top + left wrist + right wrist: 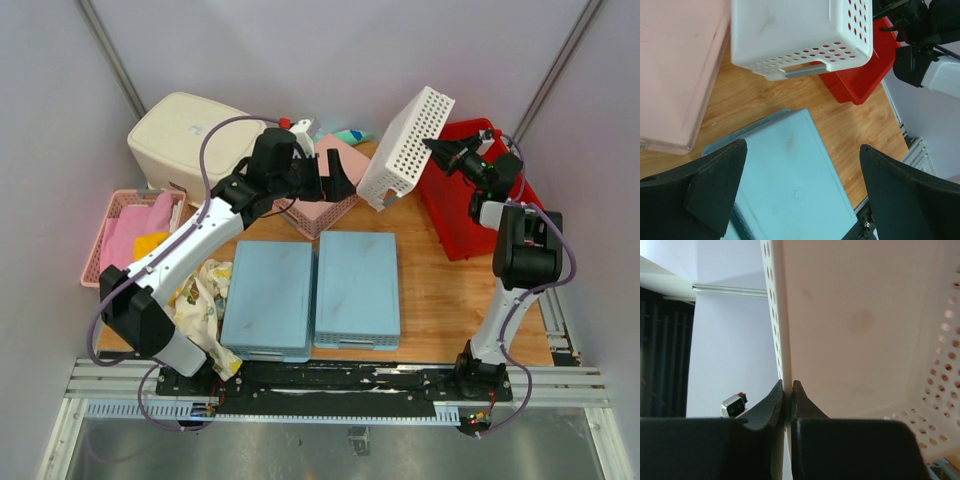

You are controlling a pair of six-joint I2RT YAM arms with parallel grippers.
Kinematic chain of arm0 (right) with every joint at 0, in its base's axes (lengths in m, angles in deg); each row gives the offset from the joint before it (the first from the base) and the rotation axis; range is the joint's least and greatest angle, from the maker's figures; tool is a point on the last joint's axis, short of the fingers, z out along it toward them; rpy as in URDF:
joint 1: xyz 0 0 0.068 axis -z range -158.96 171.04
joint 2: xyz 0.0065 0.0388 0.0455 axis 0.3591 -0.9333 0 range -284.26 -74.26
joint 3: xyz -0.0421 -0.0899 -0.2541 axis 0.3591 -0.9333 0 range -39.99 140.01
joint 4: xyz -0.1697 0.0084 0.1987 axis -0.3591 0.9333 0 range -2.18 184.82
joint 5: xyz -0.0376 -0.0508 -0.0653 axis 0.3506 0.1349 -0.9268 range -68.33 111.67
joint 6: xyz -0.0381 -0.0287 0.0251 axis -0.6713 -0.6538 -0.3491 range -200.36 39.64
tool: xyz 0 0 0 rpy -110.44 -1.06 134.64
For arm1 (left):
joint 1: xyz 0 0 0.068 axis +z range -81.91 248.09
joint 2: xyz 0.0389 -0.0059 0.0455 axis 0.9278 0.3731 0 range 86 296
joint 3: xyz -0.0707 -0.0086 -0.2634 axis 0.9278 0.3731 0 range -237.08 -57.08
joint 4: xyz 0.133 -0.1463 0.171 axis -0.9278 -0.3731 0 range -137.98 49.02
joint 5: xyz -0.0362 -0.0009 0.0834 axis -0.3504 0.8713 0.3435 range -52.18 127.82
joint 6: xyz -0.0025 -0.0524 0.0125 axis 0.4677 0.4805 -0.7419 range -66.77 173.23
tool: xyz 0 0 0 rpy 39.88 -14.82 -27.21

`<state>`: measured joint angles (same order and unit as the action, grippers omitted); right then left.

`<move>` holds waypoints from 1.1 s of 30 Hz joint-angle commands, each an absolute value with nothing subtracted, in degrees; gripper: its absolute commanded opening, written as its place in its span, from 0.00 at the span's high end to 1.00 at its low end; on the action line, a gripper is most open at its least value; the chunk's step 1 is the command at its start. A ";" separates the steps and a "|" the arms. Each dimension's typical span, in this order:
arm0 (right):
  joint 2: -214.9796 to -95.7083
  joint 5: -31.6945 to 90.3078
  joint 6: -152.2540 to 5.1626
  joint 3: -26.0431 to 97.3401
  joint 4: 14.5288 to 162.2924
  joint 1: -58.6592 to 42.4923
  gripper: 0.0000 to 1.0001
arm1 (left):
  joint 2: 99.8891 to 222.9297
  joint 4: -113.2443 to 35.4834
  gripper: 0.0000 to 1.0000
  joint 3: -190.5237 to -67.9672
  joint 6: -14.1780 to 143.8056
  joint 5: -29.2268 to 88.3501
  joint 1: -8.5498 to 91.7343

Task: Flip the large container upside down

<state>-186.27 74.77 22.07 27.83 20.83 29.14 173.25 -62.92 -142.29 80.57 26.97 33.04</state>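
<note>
A cream-beige tub sits at the table's back left with a smooth closed face up; no gripper touches it. My right gripper [437, 150] is shut on the wall of the large container, a white perforated basket [405, 150], and holds it tilted in the air over the back middle. In the right wrist view the gripper [787, 385] pinches that thin wall [785, 315]. My left gripper [343, 186] is open and empty, just left of the basket. In the left wrist view it [802, 146] hovers over a blue container [790, 185], with the white basket [800, 35] ahead.
Two blue containers [268, 297] [357, 287] lie bottom-up side by side in the middle. A pink container [335, 190] lies under the left arm. A red tray [470, 215] stands at the right, a pink lattice basket [105, 235] with cloths at the left, and a patterned cloth [200, 300] beside it.
</note>
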 commanded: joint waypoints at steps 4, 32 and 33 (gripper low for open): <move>-186.41 83.18 28.53 23.81 10.49 33.42 0.99 | 177.98 -60.73 0.01 -146.67 80.10 23.94 33.02; -167.22 39.24 -66.50 42.48 127.02 30.85 0.30 | 202.60 -62.35 0.01 -171.94 80.23 16.55 28.47; -166.53 38.47 -66.29 42.31 126.85 30.81 0.30 | 202.82 -62.32 0.01 -171.95 80.22 16.62 28.39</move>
